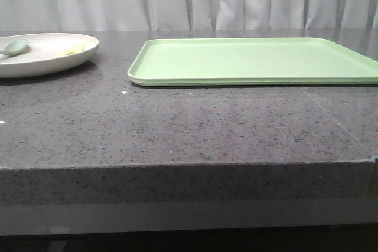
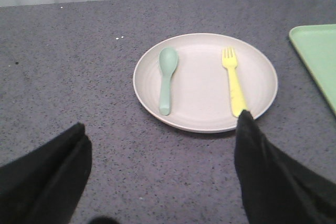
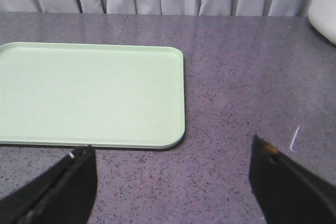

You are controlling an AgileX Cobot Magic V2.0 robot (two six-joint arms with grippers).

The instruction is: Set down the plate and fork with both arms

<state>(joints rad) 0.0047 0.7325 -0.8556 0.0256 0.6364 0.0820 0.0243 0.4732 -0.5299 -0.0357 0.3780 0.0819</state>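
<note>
The cream plate (image 1: pixel 41 57) rests on the grey table at the far left; the left wrist view shows its rim (image 2: pixel 205 85) whole. On it lie a pale yellow fork (image 2: pixel 233 85) and a pale green spoon (image 2: pixel 166 80), side by side and apart. In the front view the fork (image 1: pixel 73 50) shows only as a yellow patch. My left gripper (image 2: pixel 163 132) hangs open just short of the plate, one fingertip overlapping the fork's handle end in view. My right gripper (image 3: pixel 170 153) is open over bare table near the tray's corner. Neither gripper shows in the front view.
A flat light green tray (image 1: pixel 254 60) lies at the middle and right of the table, its edge (image 2: pixel 315 56) to the plate's right. A white object (image 3: pixel 324 9) sits at the far edge of the right wrist view. Grey curtains hang behind the table.
</note>
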